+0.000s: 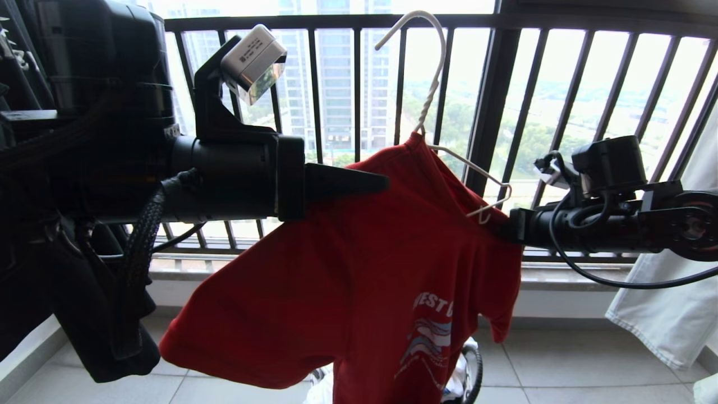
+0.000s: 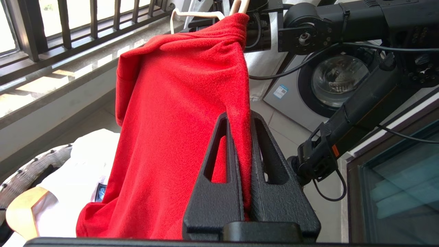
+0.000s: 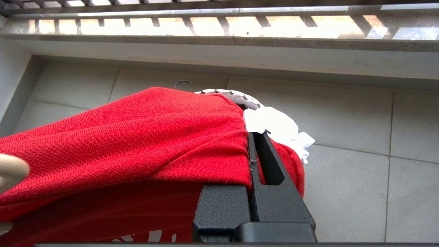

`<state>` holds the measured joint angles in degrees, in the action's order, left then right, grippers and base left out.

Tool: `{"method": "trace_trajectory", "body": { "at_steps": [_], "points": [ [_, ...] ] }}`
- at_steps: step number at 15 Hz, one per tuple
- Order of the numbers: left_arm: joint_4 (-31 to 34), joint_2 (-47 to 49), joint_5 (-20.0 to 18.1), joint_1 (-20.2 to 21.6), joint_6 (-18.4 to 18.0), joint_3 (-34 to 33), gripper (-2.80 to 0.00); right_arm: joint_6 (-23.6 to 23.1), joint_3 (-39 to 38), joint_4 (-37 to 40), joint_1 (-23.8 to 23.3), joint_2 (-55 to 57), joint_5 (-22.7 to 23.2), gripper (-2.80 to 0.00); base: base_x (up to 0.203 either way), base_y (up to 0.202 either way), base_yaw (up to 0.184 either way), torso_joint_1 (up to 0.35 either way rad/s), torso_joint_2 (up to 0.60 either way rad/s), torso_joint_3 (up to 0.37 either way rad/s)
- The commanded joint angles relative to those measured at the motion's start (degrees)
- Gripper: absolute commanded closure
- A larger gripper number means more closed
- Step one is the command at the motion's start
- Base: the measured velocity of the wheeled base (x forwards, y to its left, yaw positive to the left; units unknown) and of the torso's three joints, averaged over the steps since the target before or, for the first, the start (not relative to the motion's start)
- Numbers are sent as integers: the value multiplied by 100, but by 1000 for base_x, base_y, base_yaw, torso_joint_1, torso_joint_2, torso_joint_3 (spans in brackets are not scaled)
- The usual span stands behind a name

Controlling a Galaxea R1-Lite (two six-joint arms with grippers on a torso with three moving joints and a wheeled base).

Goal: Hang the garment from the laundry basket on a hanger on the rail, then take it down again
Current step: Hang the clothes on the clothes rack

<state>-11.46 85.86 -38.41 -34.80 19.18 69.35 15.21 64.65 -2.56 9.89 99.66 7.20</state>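
Tiled balcony floor (image 1: 589, 365), dark barred railing (image 1: 348, 84) on the far side, washing machine (image 2: 329, 85) off to the right. Left gripper (image 2: 242, 137) is clamped on the red T-shirt (image 1: 348, 280); right gripper (image 3: 252, 151) is pinched on the shirt's other shoulder. Shirt hangs mid-air between them with the white wire hanger (image 1: 432, 84) only partly in it, over the basket (image 3: 236, 96).

One red T-shirt (image 1: 359, 269), one white wire hanger (image 1: 435, 90), two grippers, left (image 1: 381, 182) and right (image 1: 507, 224), one washing machine (image 2: 325, 85), one basket (image 2: 31, 168).
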Motion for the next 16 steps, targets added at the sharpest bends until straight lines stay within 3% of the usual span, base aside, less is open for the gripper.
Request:
{"method": "trace_trajectory", "body": {
  "at_steps": [1, 7, 10, 16],
  "points": [
    [-14, 117, -17, 0, -67, 8, 0, 8, 48, 24, -108, -77, 24, 0, 0, 0, 0, 0, 0, 0],
    [-44, 357, 20, 8, -211, 42, 0, -1, 58, 66, -149, -281, 44, 0, 0, 0, 0, 0, 0, 0],
    [-111, 335, 45, 57, -281, 34, 0, -18, 273, 730, -153, -372, 314, 0, 0, 0, 0, 0, 0, 0],
    [-225, 388, 53, 141, -408, 11, 0, -21, 303, 807, -154, -535, 334, 0, 0, 0, 0, 0, 0, 0]
  ]
}}
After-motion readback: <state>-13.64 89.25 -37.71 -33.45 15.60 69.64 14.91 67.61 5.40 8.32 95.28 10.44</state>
